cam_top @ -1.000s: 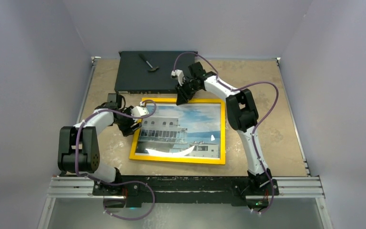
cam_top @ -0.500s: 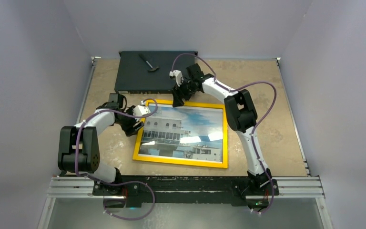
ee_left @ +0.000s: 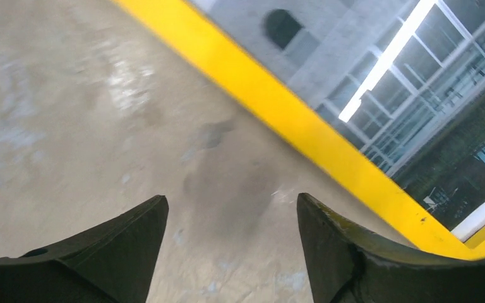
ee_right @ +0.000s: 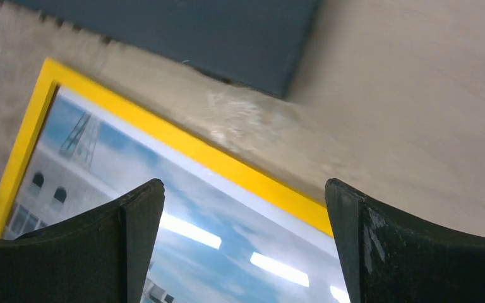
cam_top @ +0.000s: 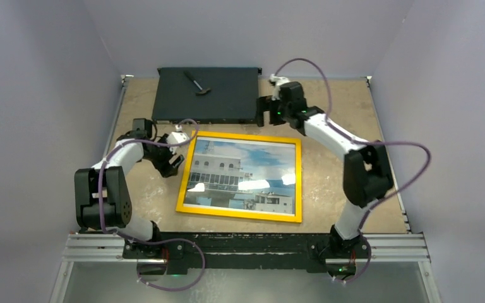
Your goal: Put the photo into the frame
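The frame (cam_top: 245, 137), yellow-bordered, lies flat on the table in the middle of the top view. The photo (cam_top: 240, 173) of a pale building under blue sky lies flat inside it. My left gripper (cam_top: 173, 163) stands open just left of the frame's left edge; in the left wrist view its fingers (ee_left: 232, 208) straddle bare table, with the frame's border (ee_left: 290, 126) and the photo (ee_left: 417, 82) off to the right. My right gripper (cam_top: 263, 117) is open above the frame's far edge. In the right wrist view my right gripper (ee_right: 245, 189) spans the border (ee_right: 227, 163) and the photo (ee_right: 101, 164), touching neither.
A flat black box (cam_top: 205, 95) sits at the back, close behind the frame, with a small hammer-like tool (cam_top: 197, 83) on top. The box's corner (ee_right: 196, 31) shows in the right wrist view. Walls close in the table on three sides. A metal rail (cam_top: 246, 246) runs along the near edge.
The right gripper opened wide, left the frame's far edge and swung up and right. The left gripper opened a little and rose slightly.
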`<state>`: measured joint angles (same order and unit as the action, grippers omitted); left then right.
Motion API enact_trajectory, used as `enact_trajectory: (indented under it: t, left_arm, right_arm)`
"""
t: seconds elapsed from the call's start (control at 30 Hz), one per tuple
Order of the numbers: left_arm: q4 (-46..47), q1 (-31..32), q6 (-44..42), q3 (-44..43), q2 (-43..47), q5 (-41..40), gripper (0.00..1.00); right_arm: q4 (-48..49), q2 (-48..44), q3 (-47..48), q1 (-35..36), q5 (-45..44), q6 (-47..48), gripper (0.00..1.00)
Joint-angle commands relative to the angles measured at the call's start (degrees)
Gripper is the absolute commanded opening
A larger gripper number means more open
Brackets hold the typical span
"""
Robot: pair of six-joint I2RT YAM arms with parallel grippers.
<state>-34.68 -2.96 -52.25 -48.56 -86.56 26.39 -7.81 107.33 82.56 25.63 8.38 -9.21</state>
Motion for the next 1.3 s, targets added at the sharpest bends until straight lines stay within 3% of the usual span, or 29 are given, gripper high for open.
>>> enact_trajectory:
  t: [0.0, 0.1, 0.23, 0.33, 0.4, 0.47, 0.67, 0.77, 0.87, 1.0, 1.07, 1.17, 1.23, 1.27]
  left_arm:
    - [-3.91, -5.5, 4.97, -8.3, -1.03, 3.67, 0.78]
    - [-2.58, -9.39, 11.58, -12.33, -1.75, 4.74, 0.91]
    - [8.64, -11.95, 25.44, -10.24, -0.97, 5.73, 0.95]
    - [26.39, -12.07, 37.51, -1.59, 1.39, 4.64, 0.96]
    - [40.9, -11.96, 43.63, 4.06, 1.83, 4.88, 0.97]
    - [50.58, -11.14, 50.04, 8.78, 1.61, 0.16, 0.97]
    - [67.07, -10.87, 53.75, 15.95, -2.61, -0.15, 0.99]
    - [80.37, -10.83, 57.98, 21.36, -3.81, -0.44, 0.99]
    - [96.48, -10.84, 60.98, 26.81, -6.0, -0.1, 1.0]
    - [107.54, -9.3, 60.12, 30.55, -8.63, 1.75, 1.0]
    - [107.84, -7.48, 57.57, 32.52, -6.39, -1.75, 1.0]
    - [117.65, -3.4, 54.26, 39.19, -6.24, -9.49, 1.0]
    - [128.34, -0.23, 53.15, 41.69, -11.22, -12.0, 1.0]
    - [126.72, -0.04, 53.23, 41.57, -10.8, -12.41, 1.0]
  right_arm:
    - [6.55, -11.04, -11.45, -4.97, -14.26, -13.41, 0.99]
    - [10.9, -18.57, -19.72, -9.27, -20.45, -15.33, 0.99]
    - [23.4, -26.32, -33.42, -12.91, -31.94, -14.77, 0.99]
    - [41.79, -29.06, -45.73, -13.06, -37.4, -9.89, 0.99]
    - [43.54, -28.5, -46.0, -13.83, -41.02, -9.95, 0.99]
    - [43.57, -27.34, -45.14, -15.06, -44.07, -10.28, 0.99]
    - [50.91, -25.21, -47.22, -20.68, -42.69, -11.54, 0.99]
    - [50.08, -24.16, -46.51, -22.73, -40.89, -12.64, 0.99]
    - [56.9, -24.5, -48.73, -23.11, -41.48, -9.2, 0.99]
    - [63.97, -26.01, -51.92, -25.02, -38.95, -5.96, 0.99]
    - [72.56, -27.24, -56.35, -25.1, -37.66, -3.5, 0.99]
    - [79.11, -28.11, -59.21, -25.2, -34.69, -1.72, 0.99]
    - [82.29, -28.35, -60.36, -25.25, -33.26, -1.5, 0.99]
    - [84.68, -28.4, -61.21, -25.27, -33.22, 0.14, 0.99]
